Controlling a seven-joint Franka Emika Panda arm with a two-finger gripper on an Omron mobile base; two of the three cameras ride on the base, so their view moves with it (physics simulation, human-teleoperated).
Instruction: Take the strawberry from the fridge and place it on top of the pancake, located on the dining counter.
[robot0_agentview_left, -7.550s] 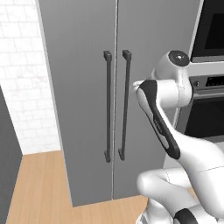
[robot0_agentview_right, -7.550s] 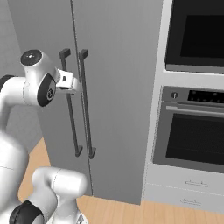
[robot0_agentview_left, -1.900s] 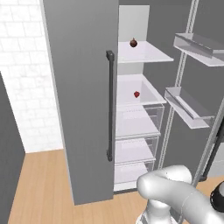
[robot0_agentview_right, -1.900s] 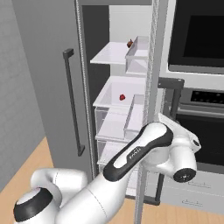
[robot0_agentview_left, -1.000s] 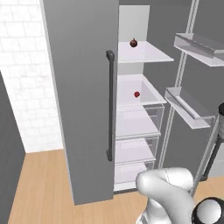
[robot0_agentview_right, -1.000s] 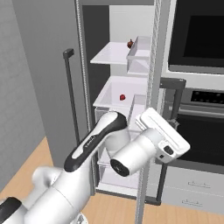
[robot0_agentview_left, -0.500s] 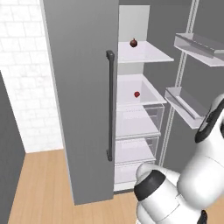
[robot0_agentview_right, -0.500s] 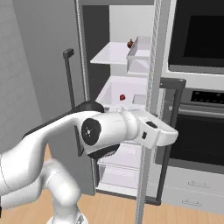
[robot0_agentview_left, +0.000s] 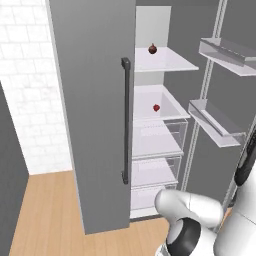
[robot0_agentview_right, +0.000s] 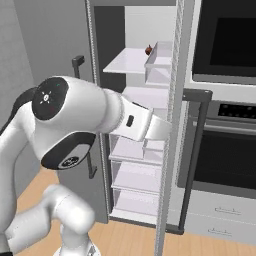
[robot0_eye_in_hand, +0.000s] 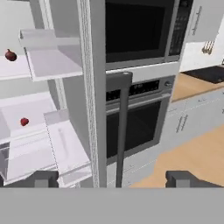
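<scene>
Since a second ago, arm has swung up across right base view, its white bulk now covering fridge's (robot0_agentview_left: 95, 100) middle shelves; strawberry (robot0_agentview_left: 156, 107) unmoved. Right fridge door open, left door shut. Strawberry on second white shelf inside fridge, one shelf below darker maroon fruit (robot0_agentview_left: 153, 48) on top shelf. Gripper (robot0_eye_in_hand: 112, 179) faces edge of open fridge door, black oven (robot0_eye_in_hand: 140, 30) beyond it; finger tips (robot0_eye_in_hand: 41, 179) spread wide apart, nothing between them.
</scene>
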